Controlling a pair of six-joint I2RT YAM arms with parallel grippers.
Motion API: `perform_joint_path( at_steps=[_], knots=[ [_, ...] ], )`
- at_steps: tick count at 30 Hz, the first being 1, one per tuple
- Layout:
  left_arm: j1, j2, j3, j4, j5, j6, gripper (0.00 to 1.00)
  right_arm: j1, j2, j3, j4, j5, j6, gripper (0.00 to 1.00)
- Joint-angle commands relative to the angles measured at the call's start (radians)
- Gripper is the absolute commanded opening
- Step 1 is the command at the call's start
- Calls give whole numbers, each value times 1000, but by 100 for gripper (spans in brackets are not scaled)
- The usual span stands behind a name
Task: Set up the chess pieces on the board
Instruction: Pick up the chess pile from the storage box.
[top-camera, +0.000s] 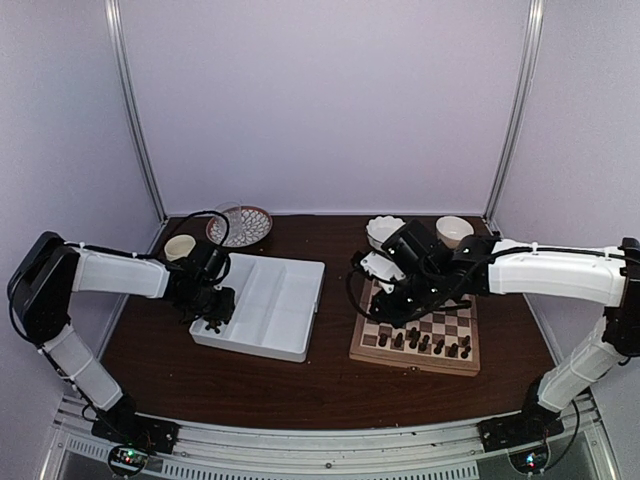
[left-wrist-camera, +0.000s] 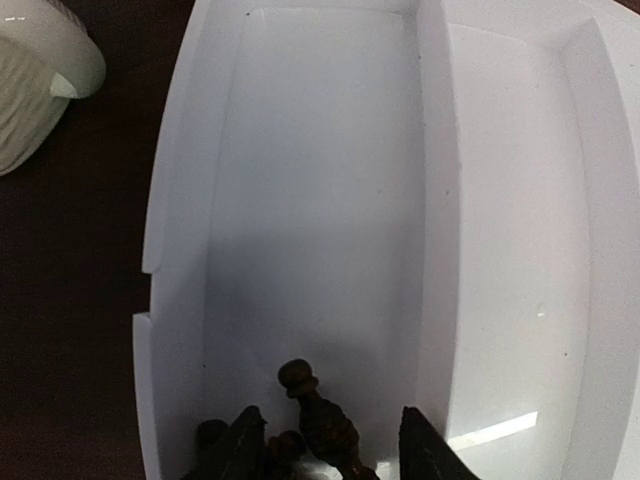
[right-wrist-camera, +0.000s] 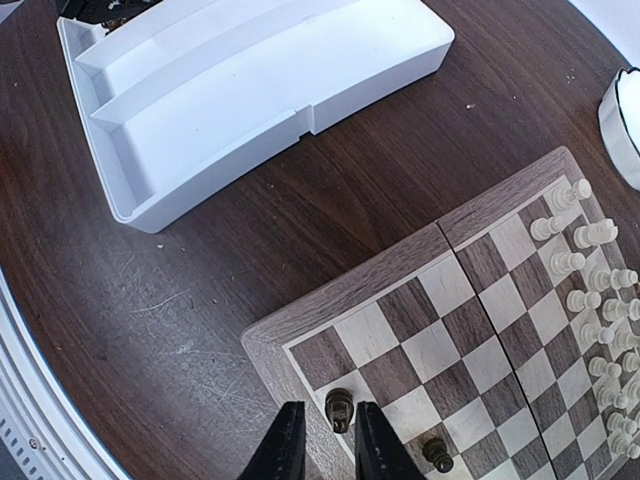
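On our dark wooden table (top-camera: 300, 390) with its pale walls (top-camera: 320, 100), a dark brown wooden pawn (right-wrist-camera: 340, 408) stands upright; our right gripper (right-wrist-camera: 327, 415) is part shut; whether our left gripper (left-wrist-camera: 331, 415) clenches, we cannot tell.

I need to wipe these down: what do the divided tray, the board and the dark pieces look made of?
Tray: white plastic, probably; smooth, matte, moulded walls. Board: wood or veneer; grain shows, satin. Dark chess pieces: likely turned wood, stained dark, slight sheen.

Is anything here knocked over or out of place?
A few dark chess pieces lie toppled in a corner of the white divided tray, one on its side between the left claw's open tips. Those on the chessboard seem upright.
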Motion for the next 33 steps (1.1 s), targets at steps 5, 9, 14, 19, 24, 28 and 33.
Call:
perform_joint_path(
  at_steps=[5, 9, 14, 19, 24, 28, 33],
  knots=[
    [12, 42, 33, -27, -1, -39, 42, 0, -3, -14, 14, 15, 4, 21],
    [13, 68, 52, -50, 0, -44, 35, 0, -13, -21, 19, 14, 4, 20],
    [19, 90, 64, -75, 3, -52, 27, 0, -23, -32, 28, 14, 6, 20],
    [22, 81, 66, -83, 0, -47, 19, 0, -29, -37, 38, 6, 8, 19],
    [22, 14, 46, -56, 1, -15, 6, 0, -38, -41, 43, 0, 7, 20],
    [21, -75, -4, 9, 38, 11, 5, 1, -43, -45, 49, -12, 7, 20],
    [19, -198, -80, 91, 111, 39, 3, 0, -60, -63, 87, -87, 3, 21]
  ],
)
